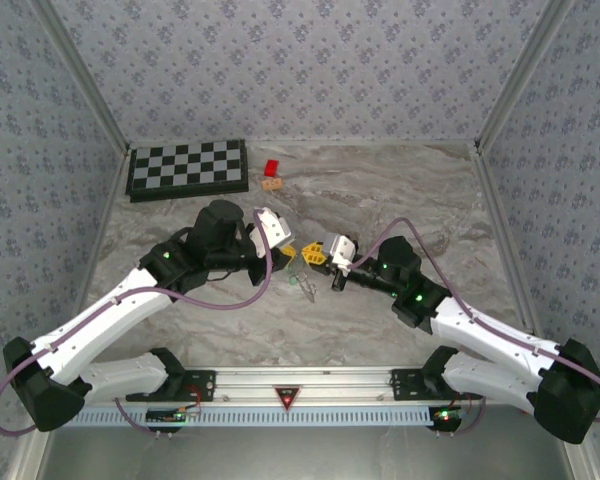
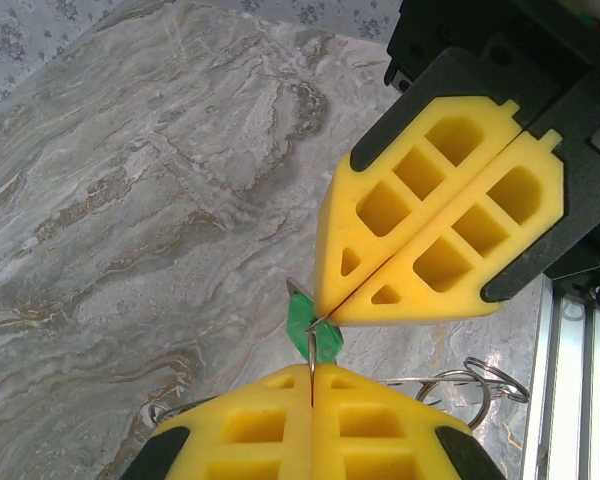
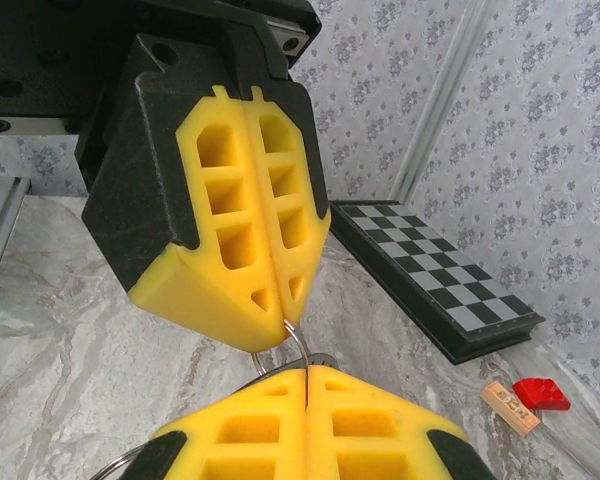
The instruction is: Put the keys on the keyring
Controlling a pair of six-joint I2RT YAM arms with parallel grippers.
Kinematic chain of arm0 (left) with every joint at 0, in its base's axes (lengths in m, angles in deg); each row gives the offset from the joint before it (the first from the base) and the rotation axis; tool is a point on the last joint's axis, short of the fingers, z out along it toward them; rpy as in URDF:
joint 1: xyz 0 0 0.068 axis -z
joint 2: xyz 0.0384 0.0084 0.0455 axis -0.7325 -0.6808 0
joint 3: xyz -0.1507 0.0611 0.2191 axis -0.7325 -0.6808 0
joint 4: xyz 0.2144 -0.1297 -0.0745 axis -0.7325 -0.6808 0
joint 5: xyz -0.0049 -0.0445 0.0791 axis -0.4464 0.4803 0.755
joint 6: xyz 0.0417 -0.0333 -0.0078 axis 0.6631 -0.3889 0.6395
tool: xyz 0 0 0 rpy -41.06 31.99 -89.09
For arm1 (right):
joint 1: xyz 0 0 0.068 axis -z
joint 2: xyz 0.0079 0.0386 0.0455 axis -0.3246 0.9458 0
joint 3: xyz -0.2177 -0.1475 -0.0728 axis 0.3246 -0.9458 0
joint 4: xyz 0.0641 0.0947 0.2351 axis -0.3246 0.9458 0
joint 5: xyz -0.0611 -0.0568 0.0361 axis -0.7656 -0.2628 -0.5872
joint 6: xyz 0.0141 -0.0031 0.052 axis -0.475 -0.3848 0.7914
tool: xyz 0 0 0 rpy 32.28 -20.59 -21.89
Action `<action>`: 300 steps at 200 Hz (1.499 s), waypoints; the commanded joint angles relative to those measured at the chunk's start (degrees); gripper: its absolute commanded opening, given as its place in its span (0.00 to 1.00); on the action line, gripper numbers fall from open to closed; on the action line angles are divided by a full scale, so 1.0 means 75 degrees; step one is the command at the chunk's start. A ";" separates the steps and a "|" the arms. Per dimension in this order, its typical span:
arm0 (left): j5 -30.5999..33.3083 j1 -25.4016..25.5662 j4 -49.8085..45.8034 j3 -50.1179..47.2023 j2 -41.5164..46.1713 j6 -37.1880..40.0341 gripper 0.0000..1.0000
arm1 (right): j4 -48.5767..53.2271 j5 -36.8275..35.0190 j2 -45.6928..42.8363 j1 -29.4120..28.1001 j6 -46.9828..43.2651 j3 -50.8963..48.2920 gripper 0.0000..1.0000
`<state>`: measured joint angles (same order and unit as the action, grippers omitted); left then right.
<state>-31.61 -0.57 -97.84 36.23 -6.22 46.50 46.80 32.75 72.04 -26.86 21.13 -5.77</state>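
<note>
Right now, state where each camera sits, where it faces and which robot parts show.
Top external: above, behind left arm and right arm, both shown, looking down at table.
Left wrist: over left fingers, at right fingers and a green key.
Right wrist: over right fingers, towards left fingers, chessboard.
Wrists share: fingers meeting tip to tip.

My top camera looks down from above the near edge, taking in the whole table (image 1: 400, 190). The wrist cameras sit close up and face each other, sharing the spot, mid-frame overhead, where the left gripper (image 1: 291, 251) meets the right gripper (image 1: 309, 254).
</note>
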 commanded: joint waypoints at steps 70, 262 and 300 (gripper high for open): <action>-0.0072 0.0038 0.0334 0.0209 0.0104 -0.0070 0.00 | 0.0084 0.0310 0.0017 -0.0196 -0.0133 0.0220 0.00; -0.0009 0.0037 0.0304 0.0197 0.0151 -0.0072 0.00 | -0.0296 -0.0520 -0.0251 -0.0137 -0.0087 -0.0081 0.00; -0.0006 0.0035 0.0326 0.0198 0.0145 -0.0069 0.00 | -0.0283 -0.0526 -0.0231 -0.0124 -0.0080 -0.0093 0.00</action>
<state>-30.98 -0.46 -97.81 36.23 -6.22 46.47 46.54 29.80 71.04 -27.86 21.09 -5.96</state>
